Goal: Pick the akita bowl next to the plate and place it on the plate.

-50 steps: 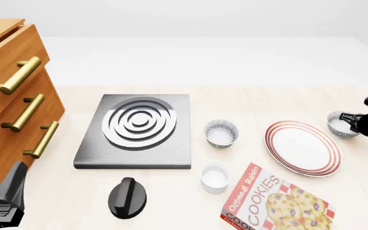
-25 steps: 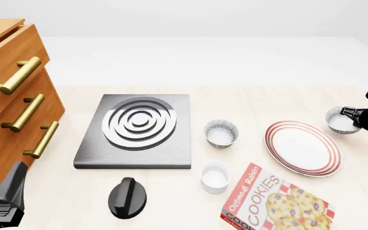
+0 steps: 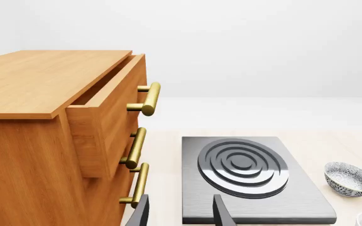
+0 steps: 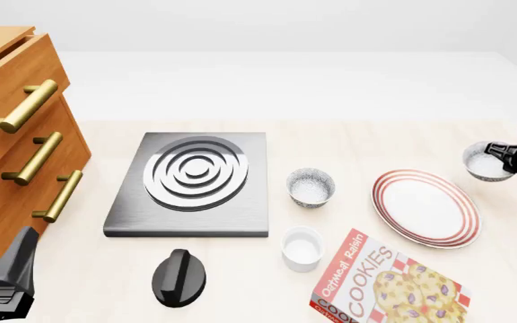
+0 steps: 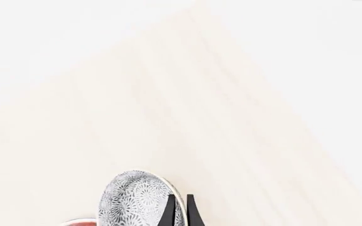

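Observation:
The akita bowl (image 4: 486,162), speckled grey outside and white inside, hangs just right of and beyond the plate (image 4: 425,207), a wide white dish with red rings. My right gripper (image 4: 508,157) is shut on the bowl's rim. The right wrist view shows its thin fingers (image 5: 170,213) pinching the rim of the bowl (image 5: 134,200) above the pale table. A look-alike bowl (image 4: 311,186) sits left of the plate. At the table's near left corner, my left gripper (image 4: 7,286) is open and empty, its fingers (image 3: 141,214) showing spread in the left wrist view.
A steel stove plate (image 4: 194,178) lies centre-left with a black knob (image 4: 180,277) in front of it. A wooden drawer cabinet (image 4: 16,155) stands at the left. A small white cup (image 4: 301,248) and a cookie box (image 4: 389,282) lie near the plate's front.
My right gripper has carried the akita bowl up off the table and slightly toward the right edge. The left arm has not moved.

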Tool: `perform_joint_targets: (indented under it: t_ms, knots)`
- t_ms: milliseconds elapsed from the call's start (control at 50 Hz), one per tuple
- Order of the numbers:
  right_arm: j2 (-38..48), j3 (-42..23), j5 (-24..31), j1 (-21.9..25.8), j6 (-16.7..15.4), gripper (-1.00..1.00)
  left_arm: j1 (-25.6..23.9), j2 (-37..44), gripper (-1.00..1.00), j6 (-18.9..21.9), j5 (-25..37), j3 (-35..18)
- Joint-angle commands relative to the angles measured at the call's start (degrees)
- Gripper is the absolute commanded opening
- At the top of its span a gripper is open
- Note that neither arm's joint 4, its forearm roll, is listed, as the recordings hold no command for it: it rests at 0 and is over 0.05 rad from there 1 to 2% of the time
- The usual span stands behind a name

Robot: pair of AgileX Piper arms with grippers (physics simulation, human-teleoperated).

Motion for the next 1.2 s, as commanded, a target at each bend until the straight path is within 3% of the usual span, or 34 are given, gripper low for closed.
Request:
perform_joint_targets:
  t_ms: [20, 760, 1200]
  knots:
    - [-2.0, 0.3, 0.4, 0.1, 0.7, -1.00, 0.0, 0.0, 1.00, 0.0, 0.0, 0.0]
    - [-7.6, 2.0, 1.0, 1.1, 2.2, -1.00, 0.0, 0.0, 1.00, 0.0, 0.0, 0.0]
    - [-11.7, 5.7, -0.5, 2.6, 5.0, -1.00, 0.0, 0.0, 1.00, 0.0, 0.0, 0.0]
